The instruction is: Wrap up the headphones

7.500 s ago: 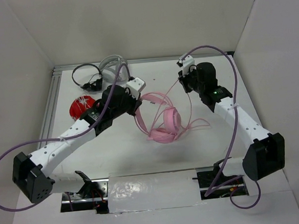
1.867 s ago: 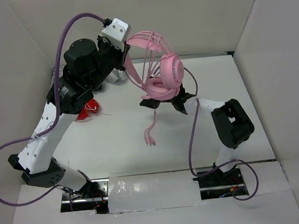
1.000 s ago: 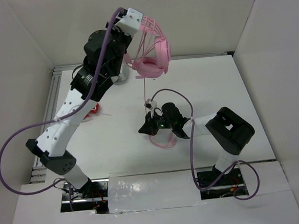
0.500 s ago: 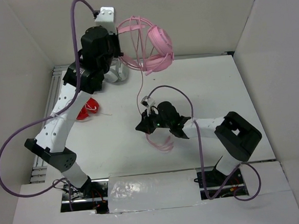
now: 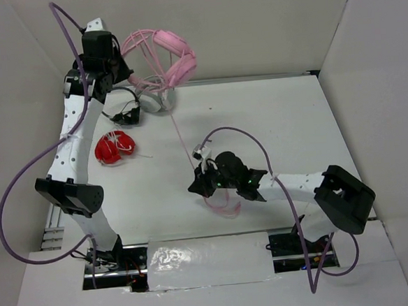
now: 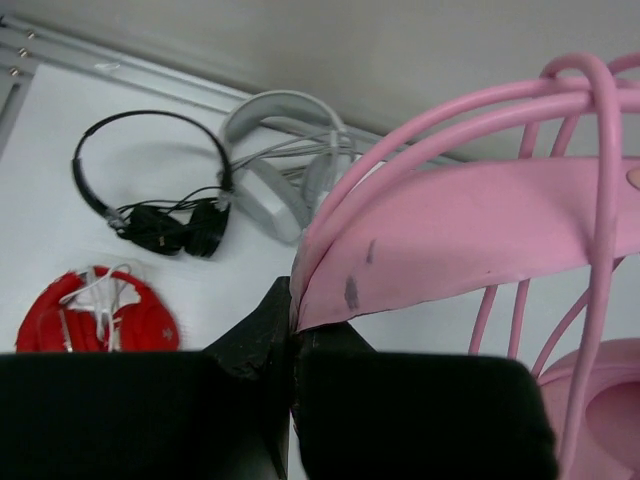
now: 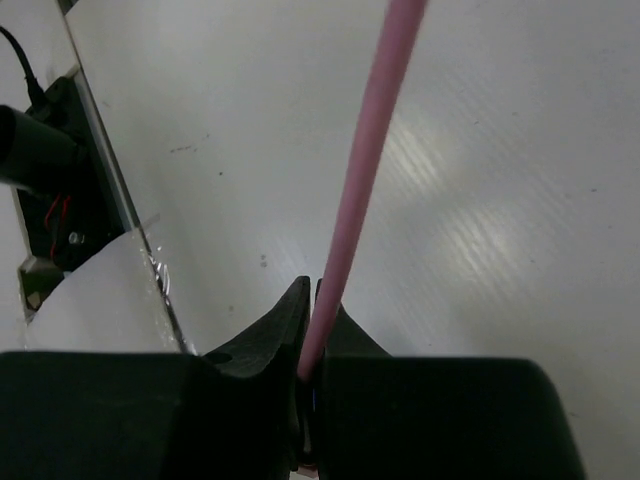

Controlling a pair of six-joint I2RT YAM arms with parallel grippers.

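Grip matters most here: the left gripper [image 6: 293, 340] is clamped on the pink headband [image 6: 470, 230], holding the headphones [image 5: 173, 57] aloft over the far-left corner of the bench [image 5: 293, 119], above the grey-white headphones [image 5: 154, 97]. The right gripper [image 7: 310, 330], low near the middle of the near edge, is pinched on the cable [image 7: 370, 140], which runs almost straight between them, with slack looped beneath. Winding well likely means circling the headband with light, even tension, neither tugging it from the left's hold nor snarling the loops.
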